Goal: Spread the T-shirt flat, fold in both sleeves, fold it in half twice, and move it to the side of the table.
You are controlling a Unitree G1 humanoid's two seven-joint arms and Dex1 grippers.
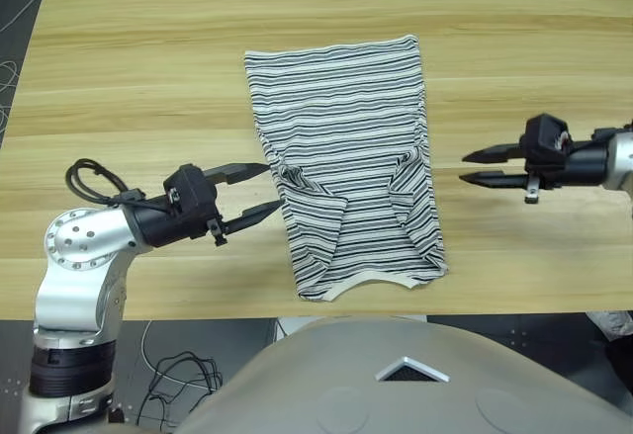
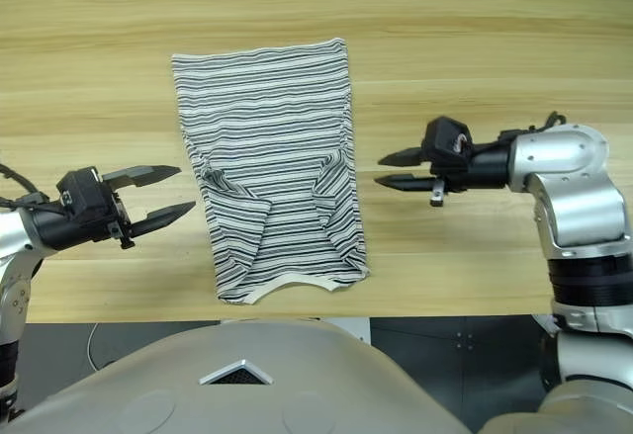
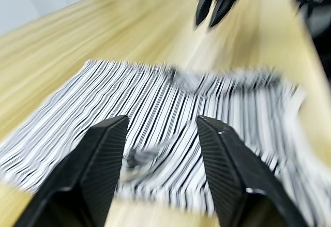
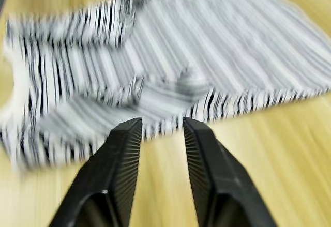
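No readable text, labels, numbers or signs. There is a small light mark on the housing of the right end effector (image 1: pixel 465 169), but it's too small to read.
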